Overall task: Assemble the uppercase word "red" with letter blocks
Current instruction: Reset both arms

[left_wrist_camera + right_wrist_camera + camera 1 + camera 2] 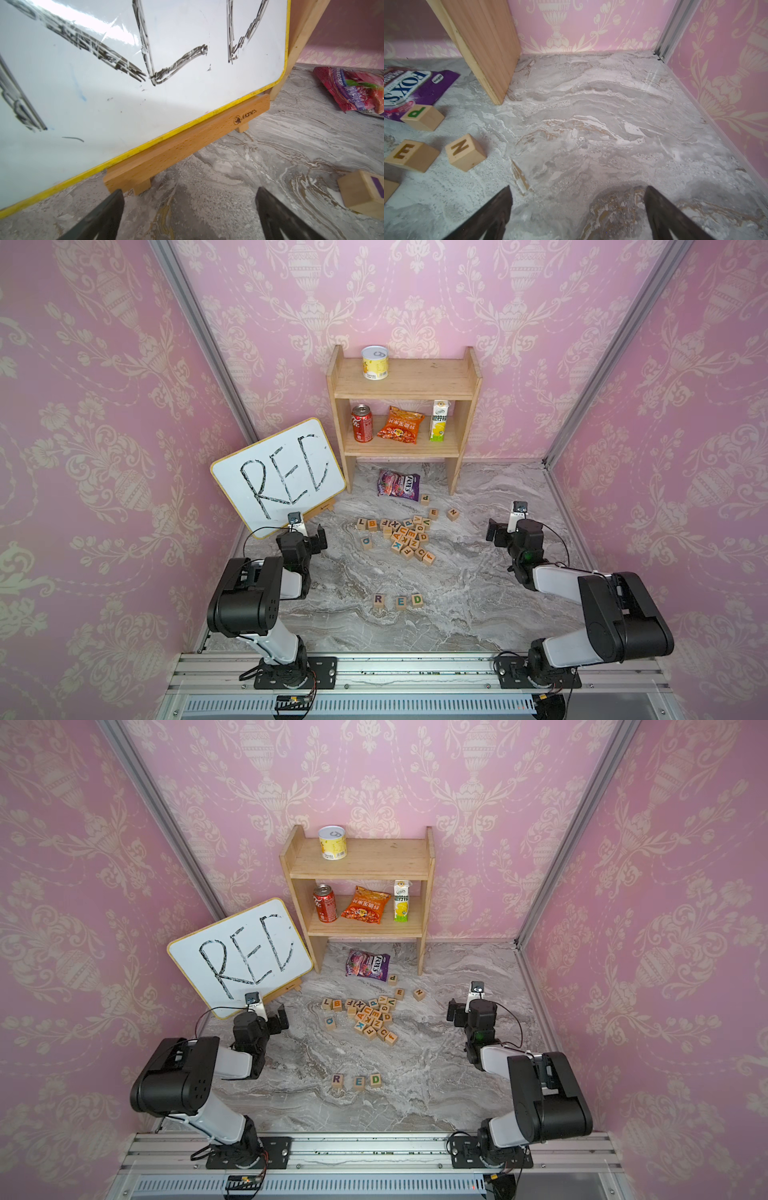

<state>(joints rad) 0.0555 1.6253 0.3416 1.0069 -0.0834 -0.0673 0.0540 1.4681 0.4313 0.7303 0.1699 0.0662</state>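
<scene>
Three letter blocks stand in a row near the table's front middle in both top views: the purple R block (378,600) (337,1080), the teal E block (400,602) (360,1083) and the green D block (417,600) (375,1080), reading RED. My left gripper (319,538) (189,199) hovers open at the left, just before the whiteboard, with nothing between its fingers. My right gripper (494,531) (577,197) hovers open at the right, over bare marble. Both are far from the row.
A heap of other letter blocks (405,537) lies mid-table, with loose P (422,117), N (465,151) and orange E (409,156) blocks. A whiteboard (278,475) on a wooden stand (187,141), a shelf (405,414) with snacks and a purple candy bag (398,485) stand behind.
</scene>
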